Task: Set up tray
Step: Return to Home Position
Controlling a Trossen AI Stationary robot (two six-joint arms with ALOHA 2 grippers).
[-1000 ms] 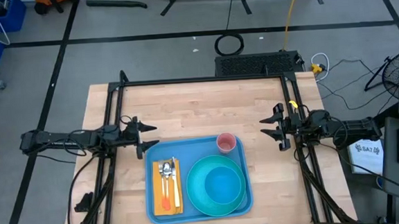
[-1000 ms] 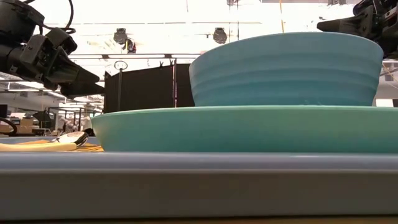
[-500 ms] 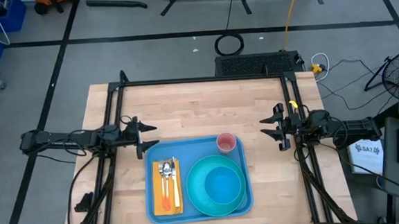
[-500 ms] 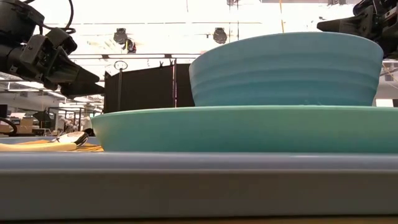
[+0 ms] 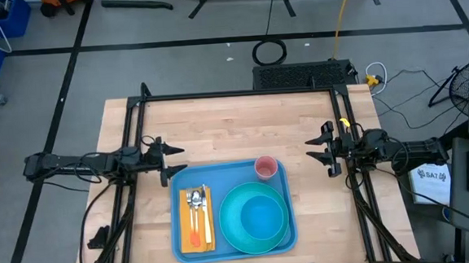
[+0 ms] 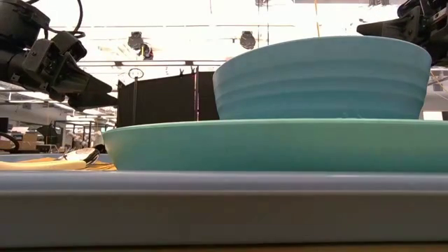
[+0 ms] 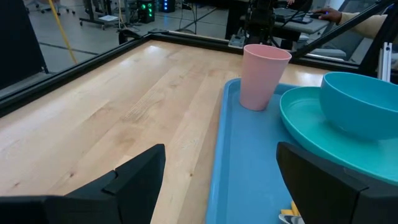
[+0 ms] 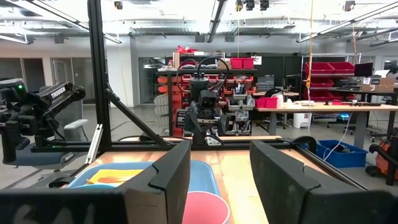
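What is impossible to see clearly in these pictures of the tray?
- Cutlery on the yellow napkin: too small in the high view to tell each piece; in the low view only a shiny spoon bowl and a pale handle show.
- Pink cup: hidden behind the teal plate and bowl in the low view; cut off by the bottom edge in the right wrist view.
- Tray: cut off by the left wrist view's edges.

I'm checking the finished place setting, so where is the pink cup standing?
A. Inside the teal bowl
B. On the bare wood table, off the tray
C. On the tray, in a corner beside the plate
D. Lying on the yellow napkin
C: the high view shows the pink cup upright on the light-blue tray, in a corner just outside the teal plate.
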